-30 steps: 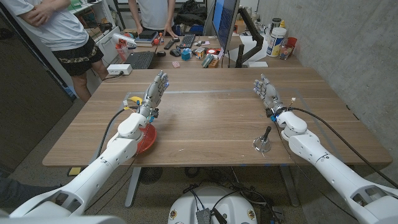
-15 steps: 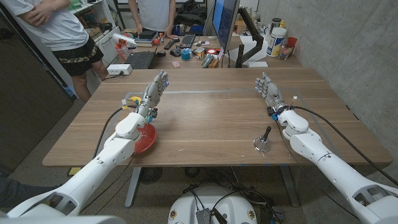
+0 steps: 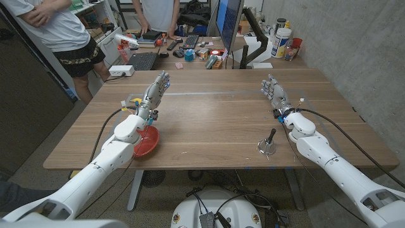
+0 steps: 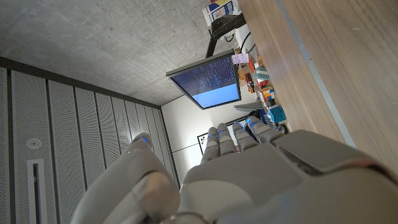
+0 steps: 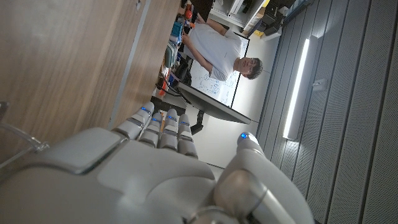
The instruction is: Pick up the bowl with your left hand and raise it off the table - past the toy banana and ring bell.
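**Bowl on worktop, both hands empty**

The red bowl (image 3: 145, 141) sits on the wooden worktop (image 3: 215, 120) near its front edge, at about 8 o'clock from the worktop's centre. The left forearm passes over the bowl's rim and hides part of it. The left hand (image 3: 156, 90) is beyond the bowl, at about 12 o'clock from it, its fingers (image 4: 231, 138) extended and slightly apart, holding nothing. A yellow toy banana (image 3: 133, 102) lies just beside the left wrist, at about 11 o'clock from the bowl. The ring bell (image 3: 267, 147) stands at about 4 o'clock from the worktop's centre, well apart from the bowl. The right hand (image 3: 273, 93) is at about 12 o'clock from the bell, fingers (image 5: 163, 126) extended and slightly apart, empty.
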### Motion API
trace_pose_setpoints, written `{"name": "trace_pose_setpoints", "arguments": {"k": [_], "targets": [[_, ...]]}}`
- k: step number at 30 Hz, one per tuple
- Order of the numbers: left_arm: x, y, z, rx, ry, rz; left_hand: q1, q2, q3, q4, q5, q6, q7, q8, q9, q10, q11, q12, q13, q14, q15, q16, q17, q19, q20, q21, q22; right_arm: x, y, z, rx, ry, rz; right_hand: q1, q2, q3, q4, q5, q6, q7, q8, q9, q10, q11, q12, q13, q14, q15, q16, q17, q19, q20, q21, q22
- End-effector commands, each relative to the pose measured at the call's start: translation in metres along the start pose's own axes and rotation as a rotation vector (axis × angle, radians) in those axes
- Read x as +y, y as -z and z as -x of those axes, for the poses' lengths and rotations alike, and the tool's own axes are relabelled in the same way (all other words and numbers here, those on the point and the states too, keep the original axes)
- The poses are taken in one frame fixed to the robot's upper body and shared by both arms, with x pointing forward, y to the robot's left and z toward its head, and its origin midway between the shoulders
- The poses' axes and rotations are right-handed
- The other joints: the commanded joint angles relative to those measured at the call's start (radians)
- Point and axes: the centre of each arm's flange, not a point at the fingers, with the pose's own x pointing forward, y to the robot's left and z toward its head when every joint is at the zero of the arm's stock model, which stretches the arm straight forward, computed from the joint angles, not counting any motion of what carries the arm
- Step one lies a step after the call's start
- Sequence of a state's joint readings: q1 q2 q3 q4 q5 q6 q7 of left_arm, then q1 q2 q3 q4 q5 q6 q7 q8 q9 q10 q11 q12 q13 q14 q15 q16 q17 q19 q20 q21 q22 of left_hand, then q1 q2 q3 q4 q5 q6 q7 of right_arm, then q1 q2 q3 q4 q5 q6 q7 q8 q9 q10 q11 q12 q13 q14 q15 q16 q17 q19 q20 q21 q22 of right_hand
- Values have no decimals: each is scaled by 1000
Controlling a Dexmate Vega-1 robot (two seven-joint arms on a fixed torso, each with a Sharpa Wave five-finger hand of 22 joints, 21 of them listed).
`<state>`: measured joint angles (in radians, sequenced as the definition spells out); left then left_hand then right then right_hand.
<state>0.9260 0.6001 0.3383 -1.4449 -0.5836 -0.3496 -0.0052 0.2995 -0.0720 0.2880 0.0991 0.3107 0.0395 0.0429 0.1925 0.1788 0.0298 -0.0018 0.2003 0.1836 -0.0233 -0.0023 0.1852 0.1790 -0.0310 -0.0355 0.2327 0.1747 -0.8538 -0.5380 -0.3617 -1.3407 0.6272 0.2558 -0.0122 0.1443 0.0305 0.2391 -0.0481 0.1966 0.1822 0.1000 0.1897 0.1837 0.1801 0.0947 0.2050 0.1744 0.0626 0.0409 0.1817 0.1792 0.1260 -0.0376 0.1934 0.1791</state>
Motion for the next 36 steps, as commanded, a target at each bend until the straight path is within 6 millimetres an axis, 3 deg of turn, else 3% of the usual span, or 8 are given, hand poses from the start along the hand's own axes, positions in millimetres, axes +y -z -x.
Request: {"name": "trace_pose_setpoints", "arguments": {"k": [1, 36], "targets": [[3, -6, 13, -9, -7, -34, 8, 2, 0, -1, 4, 7, 6, 5, 6, 7, -1, 3, 4, 0, 3, 5, 4, -10, -41, -1, 2, -3, 0, 0, -3, 3, -16, 5, 4, -1, -2, 3, 4, -3, 4, 2, 0, -1, 0, 6, 1, 7, 2, 2, -1, -4, 4, 3], [13, -22, 44, -41, -32, -104, 13, 7, -3, -3, 2, 12, 7, 6, 6, 9, -2, 3, 4, 2, 4, 5, 4, -4, -39, -7, 2, -6, 5, -3, -4, 16, -29, 4, 5, -4, -3, 2, 5, -4, 3, 2, 1, -2, 0, 6, 1, 7, 2, 1, -3, -3, 4, 3]]}}
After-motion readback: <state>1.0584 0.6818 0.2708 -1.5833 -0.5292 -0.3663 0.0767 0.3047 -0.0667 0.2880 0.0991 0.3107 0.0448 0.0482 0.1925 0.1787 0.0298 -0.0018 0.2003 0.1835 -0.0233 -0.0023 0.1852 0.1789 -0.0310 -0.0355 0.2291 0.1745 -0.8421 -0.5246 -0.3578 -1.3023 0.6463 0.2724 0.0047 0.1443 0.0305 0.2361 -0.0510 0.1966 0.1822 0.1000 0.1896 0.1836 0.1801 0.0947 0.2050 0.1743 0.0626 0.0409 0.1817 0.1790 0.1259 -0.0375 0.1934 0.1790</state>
